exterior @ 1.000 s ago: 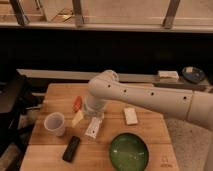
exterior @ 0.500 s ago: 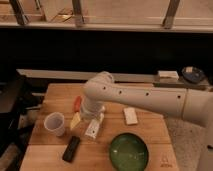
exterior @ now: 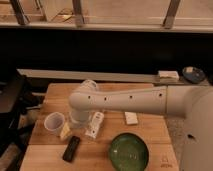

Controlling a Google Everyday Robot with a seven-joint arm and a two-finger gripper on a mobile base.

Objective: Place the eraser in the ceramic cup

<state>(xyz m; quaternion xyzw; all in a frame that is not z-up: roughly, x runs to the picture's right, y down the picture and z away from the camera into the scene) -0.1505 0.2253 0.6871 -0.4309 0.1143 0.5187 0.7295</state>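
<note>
Noted eraser (exterior: 71, 148) flat on tabletop (exterior: 150, 131) near front edge, ungrasped, green bowl (exterior: 129, 151) well beside it. Found ceramic cup (exterior: 54, 121) upright just behind, yellow gripper finger between. Found gripper (exterior: 76, 124) low just behind eraser, beside cup; it was open, holding nothing. Judged risk: crowded descent nudging cup.

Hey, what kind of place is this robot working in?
Probably an indoor test or break area: a wooden table holding a ceramic cup, green bowl and eraser, a counter ledge behind, window frames above. The gripper hangs beside the cup.
</note>
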